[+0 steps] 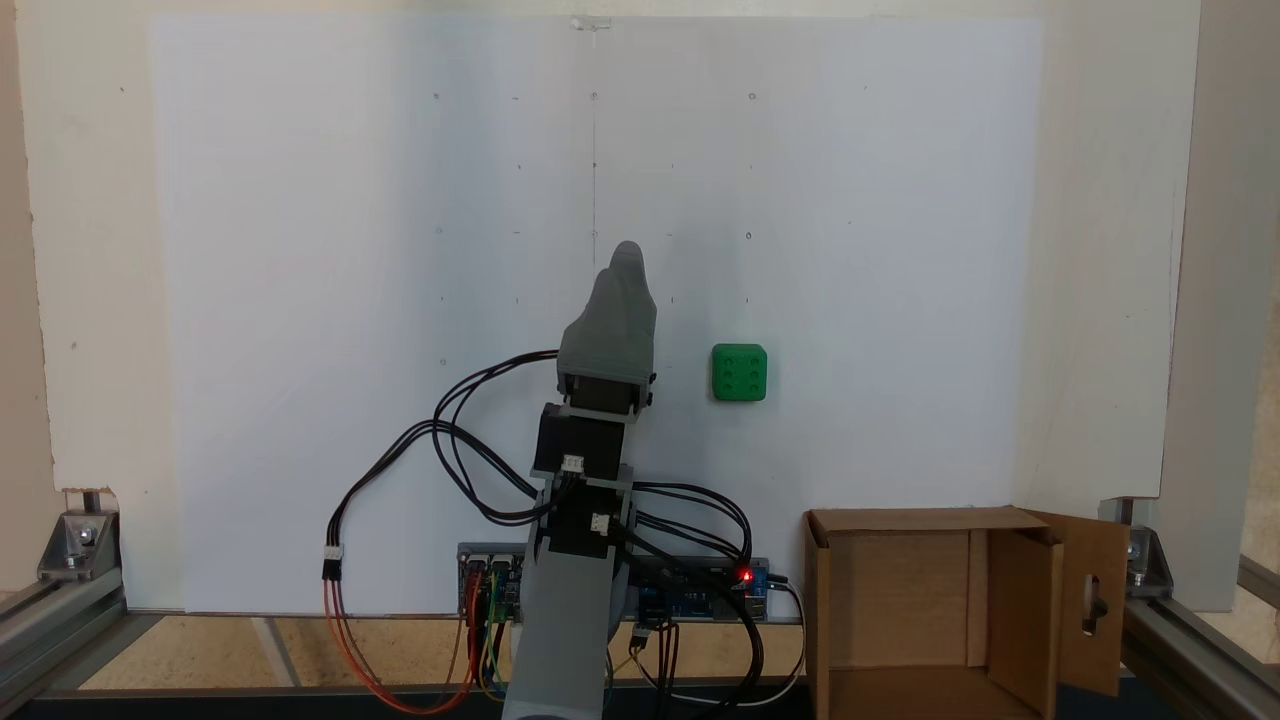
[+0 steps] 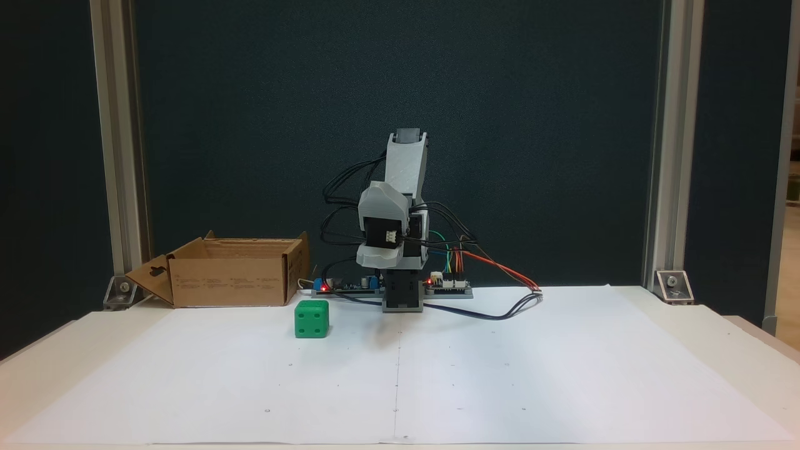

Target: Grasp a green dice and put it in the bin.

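The green dice (image 1: 739,372) (image 2: 311,319) lies on the white paper sheet, with six pips facing up in a fixed view. My grey gripper (image 1: 628,258) (image 2: 377,255) is folded in over the arm's base, raised above the sheet and holding nothing. Its two fingers lie together with no gap between them. The dice sits about a hand's width from the gripper, to the right in one fixed view and to the left in the other. The bin (image 1: 910,520) (image 2: 231,281), an open brown cardboard box whose side flap has a slot cutout, stands beside the arm's base, behind the dice.
A controller board (image 1: 700,585) (image 2: 447,285) with lit red LEDs and loose cables (image 1: 390,640) (image 2: 500,310) lies around the arm's base. Aluminium frame posts and corner brackets (image 1: 75,545) (image 2: 674,286) stand at the table's corners. The white sheet (image 1: 300,300) (image 2: 500,387) spreads wide in front of the arm.
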